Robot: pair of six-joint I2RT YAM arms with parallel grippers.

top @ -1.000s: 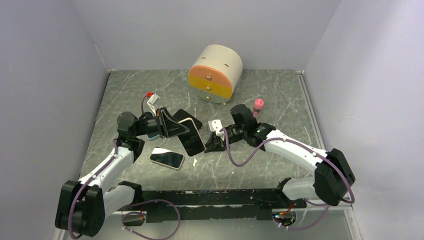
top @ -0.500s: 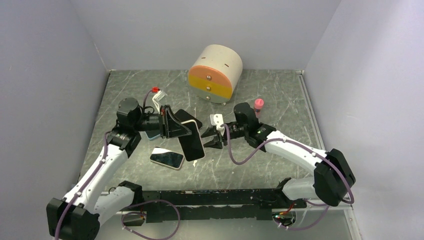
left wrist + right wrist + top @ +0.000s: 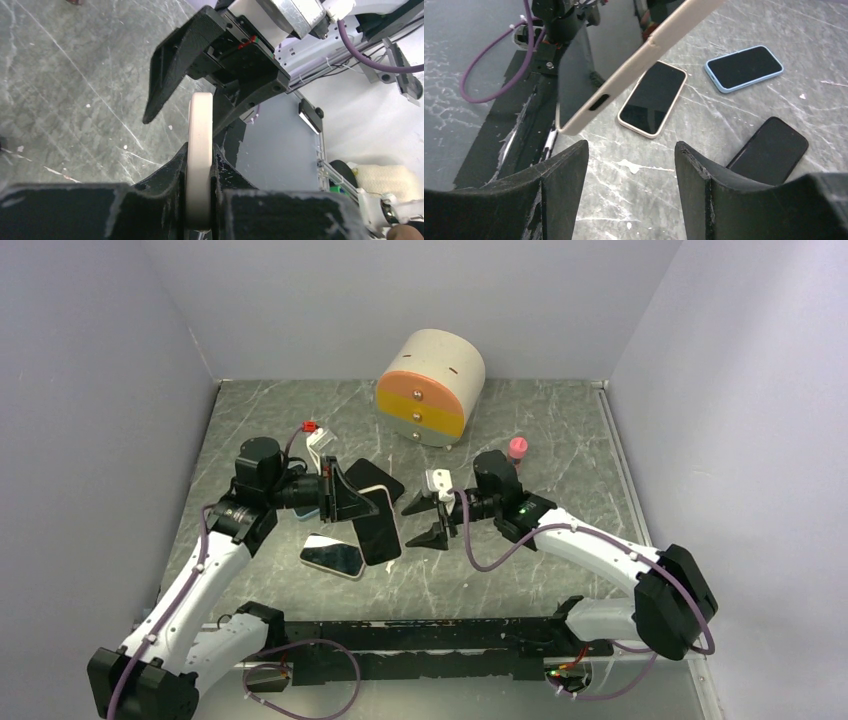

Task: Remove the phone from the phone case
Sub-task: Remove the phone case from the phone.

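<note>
A phone in a beige phone case (image 3: 378,530) hangs tilted above the table, dark face up. My left gripper (image 3: 345,502) is shut on its far end. In the left wrist view the case's beige edge (image 3: 200,145) is clamped between the fingers of the left gripper (image 3: 200,175). My right gripper (image 3: 415,525) stands open just right of the phone's free end, not touching it. In the right wrist view the cased phone (image 3: 634,65) slants above the right gripper (image 3: 631,155), whose jaws hold nothing.
A second beige-cased phone (image 3: 335,556) lies under the held one, with a black phone (image 3: 771,150) and a blue-cased phone (image 3: 744,67) nearby. A round drawer unit (image 3: 430,388) and a pink bottle (image 3: 517,450) stand farther back.
My right gripper has opened and let go of the phone's end. The left arm has shifted while keeping its grip on the cased phone.
</note>
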